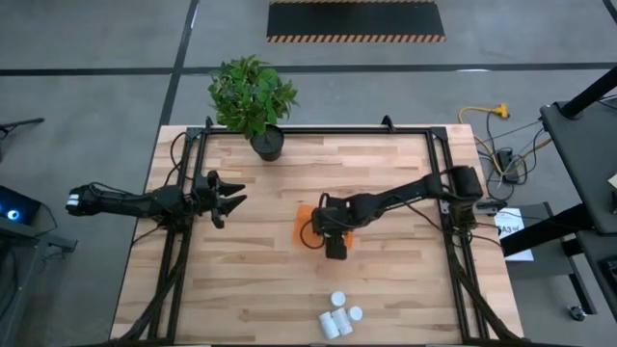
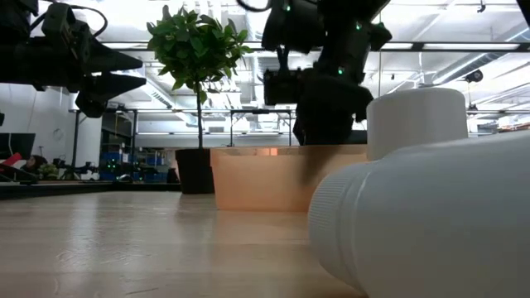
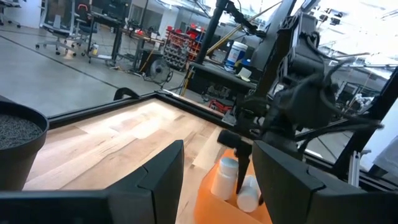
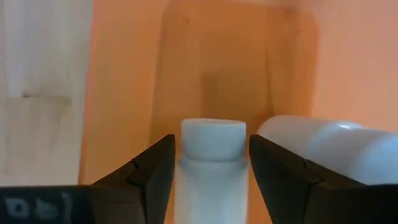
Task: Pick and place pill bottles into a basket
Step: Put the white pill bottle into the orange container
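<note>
The orange basket [image 1: 303,227] stands on the table's middle. My right gripper [image 1: 333,231] hangs over it, pointing steeply down, part open around a white pill bottle [image 4: 212,163]. A second pill bottle [image 4: 329,149] lies on its side in the basket beside it; the left wrist view shows both the first bottle [image 3: 225,177] and the lying one [image 3: 249,198]. Several more pill bottles [image 1: 338,316] rest near the table's front edge; one of them [image 2: 431,215] fills the low view. My left gripper [image 1: 231,196] waits open over the table's left edge, holding nothing. My right gripper is about to pinch the pill bottle by the two sides of its body just behind the cap [image 4: 211,177], one finger on each side. The fingers come from above, slanting down, and lie along the bottle. Its cap [image 4: 213,138] points up; whether the bottle touches the basket's floor I cannot tell.
A black pot with a green plant [image 1: 267,143] stands at the table's far edge, left of centre. A black frame [image 1: 443,183] runs along the table's sides. Bare wood lies between the basket and the loose bottles.
</note>
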You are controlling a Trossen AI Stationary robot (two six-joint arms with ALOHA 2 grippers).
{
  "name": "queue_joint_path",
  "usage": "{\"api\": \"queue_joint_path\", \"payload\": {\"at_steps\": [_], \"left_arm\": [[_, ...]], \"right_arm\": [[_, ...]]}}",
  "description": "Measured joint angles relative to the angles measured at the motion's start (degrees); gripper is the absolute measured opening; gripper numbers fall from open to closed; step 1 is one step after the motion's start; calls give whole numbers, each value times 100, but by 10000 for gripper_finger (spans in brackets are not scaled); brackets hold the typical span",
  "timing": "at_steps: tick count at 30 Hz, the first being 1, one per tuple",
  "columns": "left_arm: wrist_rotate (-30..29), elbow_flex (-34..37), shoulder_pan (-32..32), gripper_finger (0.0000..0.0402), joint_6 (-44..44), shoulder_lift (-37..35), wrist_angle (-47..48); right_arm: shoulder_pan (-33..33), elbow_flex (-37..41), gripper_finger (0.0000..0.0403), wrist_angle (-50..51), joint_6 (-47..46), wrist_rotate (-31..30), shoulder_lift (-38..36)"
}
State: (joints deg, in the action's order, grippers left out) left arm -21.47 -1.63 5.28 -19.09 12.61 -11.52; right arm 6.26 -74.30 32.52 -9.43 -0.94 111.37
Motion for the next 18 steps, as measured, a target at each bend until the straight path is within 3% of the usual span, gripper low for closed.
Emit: {"api": "queue_joint_path", "payload": {"at_steps": [5, 9, 11, 18], "left_arm": [[0, 0, 0, 173, 0, -1, 1], [0, 0, -1, 173, 0, -1, -1], [0, 0, 0, 173, 0, 0, 1], [0, 0, 0, 173, 0, -1, 0]], "right_arm": [[9, -68, 191, -10, -15, 102, 212], [4, -131, 151, -54, -76, 104, 203], [4, -174, 135, -73, -76, 102, 121], [11, -132, 135, -499, -396, 49, -492]]}}
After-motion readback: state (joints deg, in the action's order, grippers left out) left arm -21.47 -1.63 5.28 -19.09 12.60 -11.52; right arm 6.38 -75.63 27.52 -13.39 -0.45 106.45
